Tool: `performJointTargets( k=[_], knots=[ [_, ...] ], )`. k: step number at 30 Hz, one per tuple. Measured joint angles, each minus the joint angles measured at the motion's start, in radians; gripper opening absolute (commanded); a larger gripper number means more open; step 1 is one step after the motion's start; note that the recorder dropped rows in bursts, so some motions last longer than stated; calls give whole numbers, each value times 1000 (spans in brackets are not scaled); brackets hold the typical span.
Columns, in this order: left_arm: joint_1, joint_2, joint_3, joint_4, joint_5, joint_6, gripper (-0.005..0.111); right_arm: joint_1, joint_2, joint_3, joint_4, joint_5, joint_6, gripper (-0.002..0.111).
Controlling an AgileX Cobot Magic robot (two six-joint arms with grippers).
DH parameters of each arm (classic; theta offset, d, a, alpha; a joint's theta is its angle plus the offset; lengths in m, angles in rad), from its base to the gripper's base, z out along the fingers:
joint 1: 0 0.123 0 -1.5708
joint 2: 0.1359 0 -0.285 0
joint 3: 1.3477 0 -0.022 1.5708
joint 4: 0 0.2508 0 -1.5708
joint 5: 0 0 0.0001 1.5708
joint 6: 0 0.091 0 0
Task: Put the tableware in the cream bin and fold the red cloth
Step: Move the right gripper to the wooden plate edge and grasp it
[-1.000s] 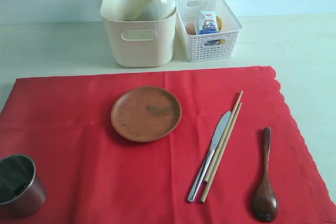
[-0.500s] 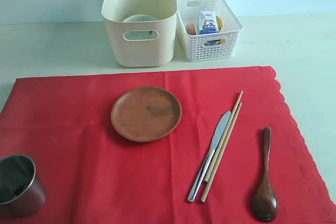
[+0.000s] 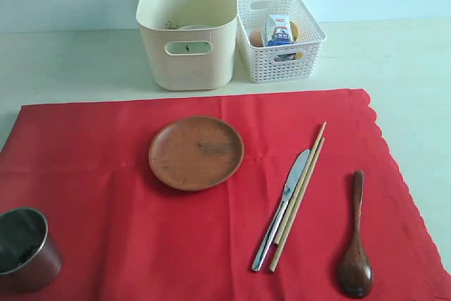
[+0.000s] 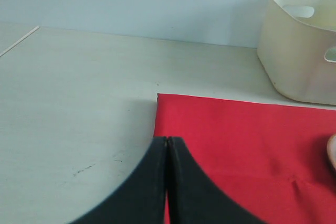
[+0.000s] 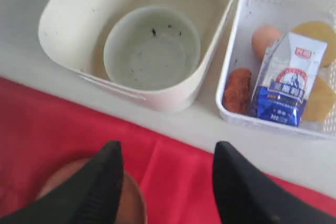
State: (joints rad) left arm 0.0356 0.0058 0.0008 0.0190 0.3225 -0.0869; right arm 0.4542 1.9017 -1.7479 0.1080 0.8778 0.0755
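Fingers (image 5: 102,182) of the right gripper (image 5: 168,148) stand wide apart and empty, high over the far edge of the cloth (image 3: 106,160), close to the bin (image 3: 187,68) and the basket (image 3: 278,61). Read the exterior view as a clock with 12 at the far wall. The bowl (image 5: 152,48) already sits upright in the bin, and five pieces wait on the cloth. From those open fingers the plate (image 3: 196,153) lies at about 7 o'clock; it is the nearest piece, flat, with no long axis to match. Knife (image 3: 282,206) and chopsticks (image 3: 303,181) lie close side by side at about 6 o'clock, long axes running from 1 to 7. A pinch there would, I judge, need the jaws turned across that line. The spoon (image 3: 354,244) lies at 5 o'clock, nearly on the 12–6 line, broad end toward 6. The cup (image 3: 25,248) stands upright at the cloth's 8 o'clock corner, well apart from the right gripper. The left gripper (image 4: 167,142), pressed shut on nothing, sits out of the exterior view, off the cloth's 8 o'clock side. The cup therefore looks like its piece, and the plate falls to the right.
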Motion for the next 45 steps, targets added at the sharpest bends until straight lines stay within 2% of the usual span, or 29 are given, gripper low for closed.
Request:
performJointTargets(
  k=[8, 15, 17, 23, 31, 34, 41, 45],
  knots=[
    [0, 0, 0, 0, 0, 0, 1, 0, -6, 0, -11, 137, -1, 0],
    [0, 0, 0, 0, 0, 0, 1, 0, -13, 5, 23, 182, -2, 0],
    [0, 0, 0, 0, 0, 0, 1, 0, -16, 56, 51, 177, -12, 0],
    [0, 0, 0, 0, 0, 0, 1, 0, -16, 242, 124, 83, -18, 0],
    [0, 0, 0, 0, 0, 0, 1, 0, 6, 361, 202, -42, -20, 0],
    [0, 0, 0, 0, 0, 0, 1, 0, 40, 370, 211, -52, -20, 6],
    [0, 0, 0, 0, 0, 0, 1, 32, 123, 370, 215, -98, 17, 38],
    [0, 0, 0, 0, 0, 0, 1, 69, 166, 374, 198, -149, -6, 44]
  ],
)
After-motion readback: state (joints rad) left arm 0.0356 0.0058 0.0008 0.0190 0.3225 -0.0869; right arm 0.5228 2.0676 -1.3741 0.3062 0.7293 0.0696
